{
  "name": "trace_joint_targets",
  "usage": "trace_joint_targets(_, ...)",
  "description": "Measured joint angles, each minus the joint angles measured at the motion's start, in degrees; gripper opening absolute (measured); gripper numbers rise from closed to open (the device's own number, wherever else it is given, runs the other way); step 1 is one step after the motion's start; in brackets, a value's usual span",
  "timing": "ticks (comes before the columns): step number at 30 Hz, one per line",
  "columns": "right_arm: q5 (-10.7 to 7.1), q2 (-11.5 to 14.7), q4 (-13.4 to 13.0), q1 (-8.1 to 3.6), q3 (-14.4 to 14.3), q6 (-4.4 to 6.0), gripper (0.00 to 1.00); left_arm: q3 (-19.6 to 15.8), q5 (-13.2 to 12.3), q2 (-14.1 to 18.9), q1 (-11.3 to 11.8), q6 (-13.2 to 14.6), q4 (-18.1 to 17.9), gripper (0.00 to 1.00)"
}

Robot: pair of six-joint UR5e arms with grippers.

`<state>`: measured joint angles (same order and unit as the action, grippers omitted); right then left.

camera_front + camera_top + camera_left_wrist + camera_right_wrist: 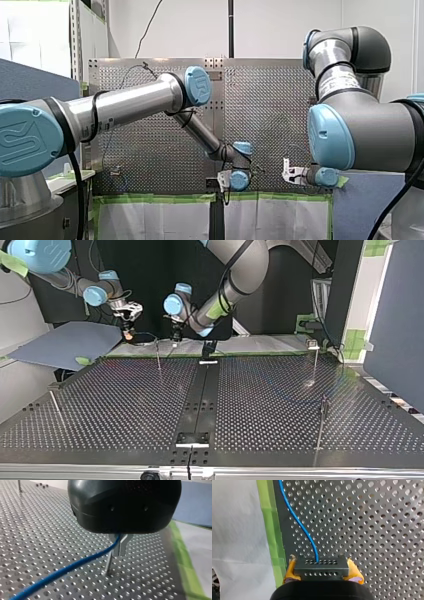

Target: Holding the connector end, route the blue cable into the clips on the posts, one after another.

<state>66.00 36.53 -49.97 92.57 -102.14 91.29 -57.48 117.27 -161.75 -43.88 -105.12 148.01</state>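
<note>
Where blue cable [297, 517] leaves connector [322, 571], right gripper [322, 566] jaws clamp connector. Left gripper [120, 547] jaws closed on blue cable, beside post [108, 565].

A perforated metal counter [280, 405], split down the middle by a black strip [202, 395], has green tape [270, 530] along one edge with a white sheet [237, 530] beyond it, and a blue-grey board [65, 342] lies by its far corner at the top view's left.
</note>
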Motion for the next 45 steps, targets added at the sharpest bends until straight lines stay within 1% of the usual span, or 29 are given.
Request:
trace_joint_targets(2,-0.1,0.0,-0.06,-0.39,0.11,0.31,0.0,0.54,0.21,0.0,-0.2,-0.1,0.32,0.0)
trace_joint_targets(4,-0.52,0.0,-0.26,-0.9,0.21,0.86,0.0,0.79,0.36,-0.02,-0.5,-0.14,0.53,0.0)
trace_joint_targets(6,-0.85,0.0,-0.35,-1.21,0.32,1.2,0.0,0.87,0.33,-0.05,-0.76,-0.15,0.62,0.0)
trace_joint_targets(10,-1.21,0.0,-0.69,-1.65,0.38,1.82,0.0,0.89,-0.37,-0.04,-1.24,-0.16,1.08,0.0)
trace_joint_targets(13,-1.38,0.0,-1.33,-1.84,0.39,2.42,0.0,0.92,-0.8,-0.07,-1.61,-0.16,1.16,0.0)
trace_joint_targets(19,-1.47,0.0,-1.65,-2.0,0.84,2.98,0.0,1.36,-0.9,-0.27,-1.81,-0.21,1.15,0.0)
trace_joint_targets(21,-1.47,-0.01,-1.82,-2.08,0.95,3.43,0.0,1.95,-0.91,-0.78,-1.81,-0.29,1.47,0.0)
trace_joint_targets(22,-1.47,-0.01,-1.99,-2.11,1.0,3.86,0.0,2.44,-0.94,-1.25,-1.85,-0.34,1.84,0.0)
trace_joint_targets(25,-1.48,0.0,-2.31,-2.21,1.11,4.66,0.0,3.99,-1.01,-2.6,-2.0,-0.42,3.27,0.0)
trace_joint_targets(28,-1.48,0.0,-2.49,-2.34,1.2,4.96,0.0,5.45,-1.32,-3.26,-1.93,-0.65,4.24,0.0)
trace_joint_targets(34,-2.0,0.0,-2.81,-2.41,1.78,5.14,0.0,6.29,-2.04,-3.53,-1.72,-1.01,4.62,0.0)
trace_joint_targets(36,-1.9,0.0,-2.62,-2.45,2.08,5.07,0.0,6.33,-2.14,-3.51,-1.91,-1.01,4.7,0.0)
trace_joint_targets(38,-1.38,0.0,-2.3,-2.58,2.26,4.86,0.0,6.33,-2.14,-3.51,-2.24,-0.97,4.97,0.0)
trace_joint_targets(39,-1.03,0.0,-2.09,-2.65,2.29,4.71,0.0,6.33,-2.11,-3.51,-2.42,-0.91,5.15,0.0)
trace_joint_targets(42,0.12,-0.02,-1.06,-2.85,2.22,3.81,0.0,6.34,-1.85,-3.51,-3.11,-0.35,5.88,0.0)
trace_joint_targets(45,0.44,-0.01,-0.49,-2.94,1.87,2.91,0.0,6.35,-1.32,-3.51,-3.91,0.41,6.53,0.0)
